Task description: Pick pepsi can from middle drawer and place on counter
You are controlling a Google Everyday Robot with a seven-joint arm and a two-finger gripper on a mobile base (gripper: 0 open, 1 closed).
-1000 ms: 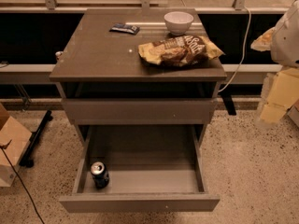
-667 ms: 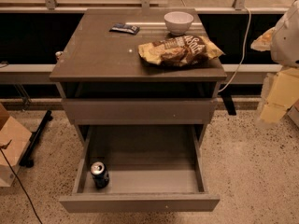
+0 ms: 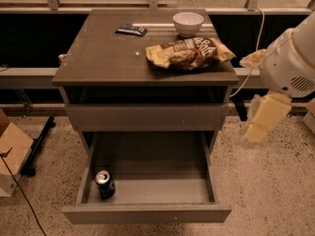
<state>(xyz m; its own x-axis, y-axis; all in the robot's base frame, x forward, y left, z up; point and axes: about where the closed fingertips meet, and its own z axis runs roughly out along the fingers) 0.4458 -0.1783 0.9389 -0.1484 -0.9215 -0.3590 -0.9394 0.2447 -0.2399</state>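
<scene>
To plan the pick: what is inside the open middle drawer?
Only the pepsi can, upright at front left of the middle drawer; that drawer's back part is covered by the drawer above. The gripper hangs outside, at right.

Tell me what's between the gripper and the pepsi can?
Camera view: speckled ground, the middle drawer's right wall, its bare floor; the gripper hangs right of the cabinet.

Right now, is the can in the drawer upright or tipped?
Upright: the can shows its silver top, standing at the front left of the drawer. The claw hangs right of the cabinet.
</scene>
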